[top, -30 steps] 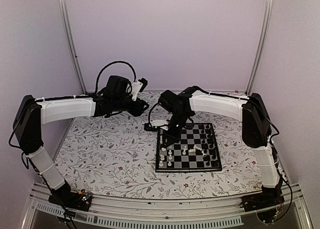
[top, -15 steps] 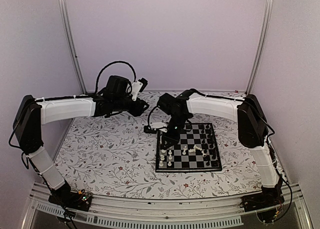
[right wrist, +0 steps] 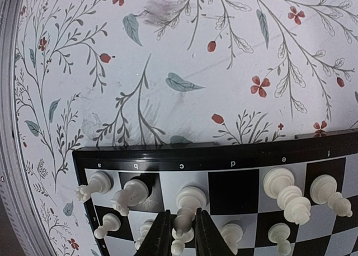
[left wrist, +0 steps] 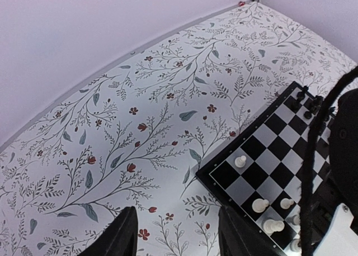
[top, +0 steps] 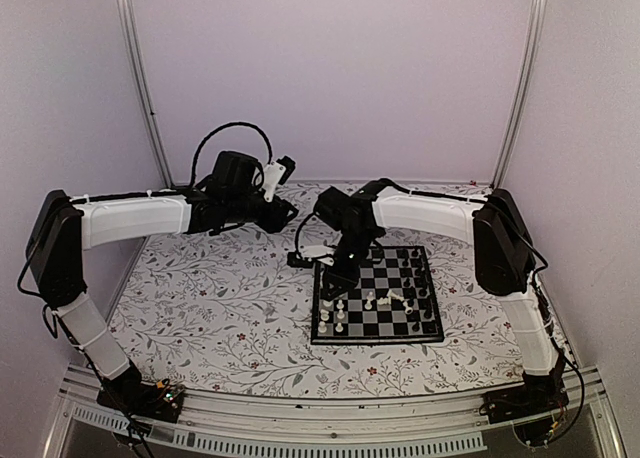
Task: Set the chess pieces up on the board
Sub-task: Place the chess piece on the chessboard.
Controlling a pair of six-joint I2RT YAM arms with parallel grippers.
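chess piece [right wrist: 189,199], white | right pincer [right wrist: 182,214] pointing down, clamped on it | left pincer [left wrist: 176,208] raised, gaping

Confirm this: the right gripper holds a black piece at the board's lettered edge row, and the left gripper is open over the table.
Wrong on colour: the right wrist view shows the piece in the right gripper is white. It does stand at the board's lettered edge row, and the left gripper is open over the table.
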